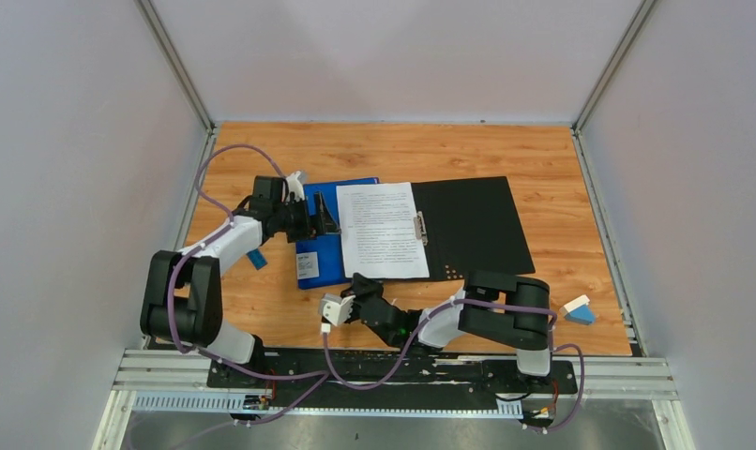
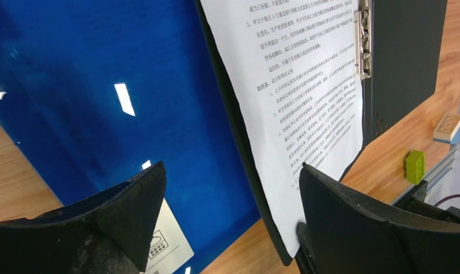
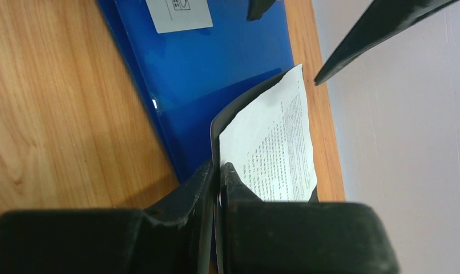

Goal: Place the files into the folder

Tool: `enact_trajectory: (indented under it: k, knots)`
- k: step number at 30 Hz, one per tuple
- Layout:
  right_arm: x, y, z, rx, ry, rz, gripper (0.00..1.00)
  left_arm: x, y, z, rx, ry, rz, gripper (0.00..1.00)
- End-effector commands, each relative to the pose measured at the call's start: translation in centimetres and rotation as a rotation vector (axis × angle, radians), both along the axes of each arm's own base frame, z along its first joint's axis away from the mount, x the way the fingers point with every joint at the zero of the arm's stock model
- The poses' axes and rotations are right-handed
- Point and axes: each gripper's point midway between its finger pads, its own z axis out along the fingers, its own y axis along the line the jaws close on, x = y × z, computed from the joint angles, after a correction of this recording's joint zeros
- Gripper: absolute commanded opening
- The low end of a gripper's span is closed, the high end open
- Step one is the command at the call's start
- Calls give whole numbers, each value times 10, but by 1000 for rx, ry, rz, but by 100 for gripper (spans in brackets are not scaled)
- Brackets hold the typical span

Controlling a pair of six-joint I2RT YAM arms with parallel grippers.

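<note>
Right claw (image 3: 218, 168) is pressed together, pinching the near left corner of the files (image 1: 382, 230) along with the black edge beneath them, which curls up off the tabletop (image 1: 562, 187). The files lie printed side up on the left half of the open black folder (image 1: 473, 225), their right edge at its metal clip (image 1: 420, 228). Under the folder's left side sits a blue folder (image 1: 323, 253) bearing a white label (image 1: 307, 266). Left claw (image 1: 323, 217) hovers spread over the blue folder, just beside the files' left edge, gripping nothing. Near the right edge of the tabletop lie a blue-and-white block (image 1: 577, 309) and a small green block (image 2: 414, 166).
</note>
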Motion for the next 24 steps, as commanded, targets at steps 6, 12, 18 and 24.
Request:
enact_trajectory:
  k: [6,12,18,24]
  knots:
    - [6,-5,40,196,-10,-69,5,14,-42,1,-172,-36,-21,92]
    - [4,-8,50,247,2,-73,5,20,-59,2,-232,-39,-28,88]
    - [2,-9,51,294,40,-75,11,24,-67,18,-270,-74,-40,72]
    - [-8,-2,64,382,164,-60,29,24,-72,35,-280,-92,-68,28]
